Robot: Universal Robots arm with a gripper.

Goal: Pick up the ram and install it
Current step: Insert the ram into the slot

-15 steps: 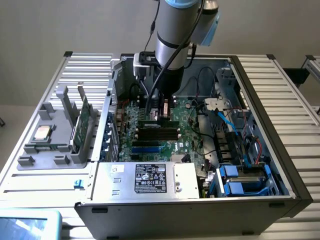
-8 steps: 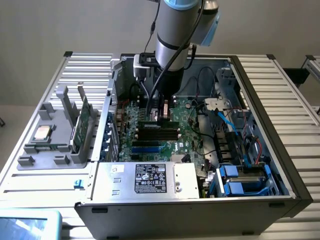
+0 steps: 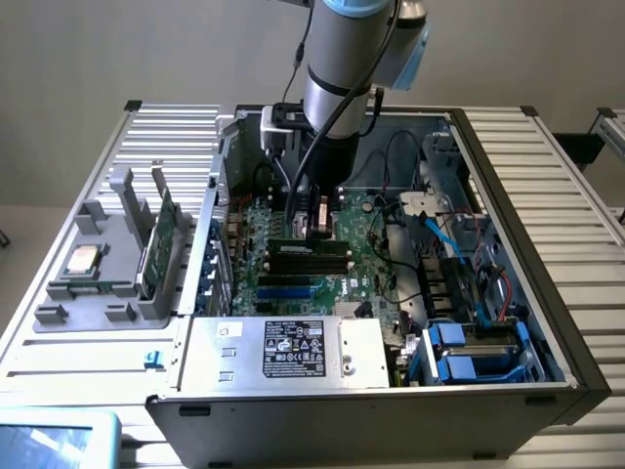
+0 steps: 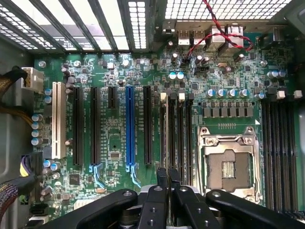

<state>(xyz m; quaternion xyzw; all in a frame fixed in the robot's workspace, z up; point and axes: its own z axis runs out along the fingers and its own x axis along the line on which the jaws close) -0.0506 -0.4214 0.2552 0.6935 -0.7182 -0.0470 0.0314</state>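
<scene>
Ram first: the long, thin green circuit-board stick with dark chips (image 3: 308,248) stands on edge directly under your gripper (image 3: 317,233), down inside the open dark-grey computer case (image 3: 391,425). In the wrist view the ram's pale top edge (image 4: 165,133) runs straight out from the gripper (image 4: 168,177), parallel to the black memory slots (image 4: 178,138) of the green motherboard (image 4: 114,143).

The two black fingers are drawn together with barely a gap. As far as you can judge they are pinched on the top edge of the stick, roughly mid-length. A grip there keeps the board upright and level, so its lower edge meets the slot along its whole length rather than at one corner. Whether it is fully seated you cannot tell, because the fingers hide the place where it meets the slot.

Just beside the fingers lies the open silver processor socket (image 4: 228,164) — empty, and apart from the stick.

Well away from the hand, toward the exterior view's left, a grey plastic fixture (image 3: 107,293) sits outside the case. It holds a second green board (image 3: 161,234) upright, presumably so its edge is free to be gripped, and a small square silver processor chip (image 3: 83,259) lies flat in its own recess.
</scene>
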